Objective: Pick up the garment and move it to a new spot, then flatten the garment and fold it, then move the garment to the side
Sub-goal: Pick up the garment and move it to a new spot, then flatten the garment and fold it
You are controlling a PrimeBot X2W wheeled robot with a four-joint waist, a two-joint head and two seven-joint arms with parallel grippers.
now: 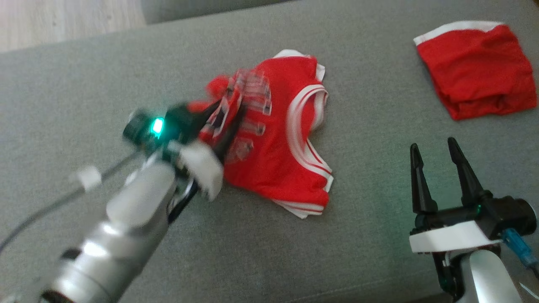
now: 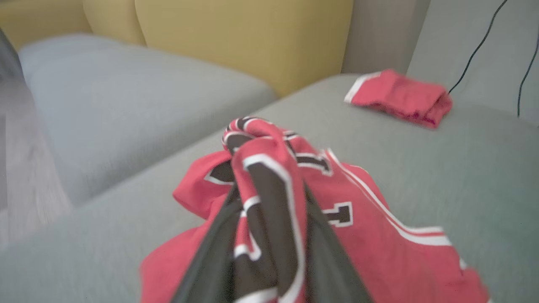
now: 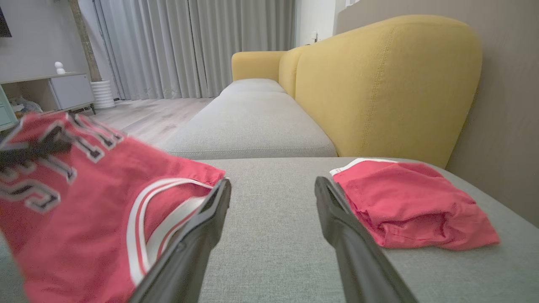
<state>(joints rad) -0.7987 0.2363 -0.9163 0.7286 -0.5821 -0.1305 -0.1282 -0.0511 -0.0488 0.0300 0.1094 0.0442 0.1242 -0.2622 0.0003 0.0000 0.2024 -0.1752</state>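
The garment (image 1: 286,143) is a red jersey with white trim and dark lettering, lying crumpled at the middle of the grey sofa seat (image 1: 84,84). My left gripper (image 1: 229,110) is at the jersey's left edge. Its jaws stand apart, with a raised fold of the printed cloth still between them. In the left wrist view the garment (image 2: 370,235) drapes over both dark fingers (image 2: 210,261) and hides their tips. My right gripper (image 1: 433,147) hovers open and empty to the right of the jersey. The right wrist view has the garment (image 3: 84,210) left of my right gripper (image 3: 273,185).
A second red cloth with a white band (image 1: 476,67) lies folded at the far right of the seat, also the red cloth (image 3: 412,202) right of my right fingers. The yellow backrest (image 3: 379,84) rises behind. Wooden floor (image 1: 63,21) lies beyond the seat's far left edge.
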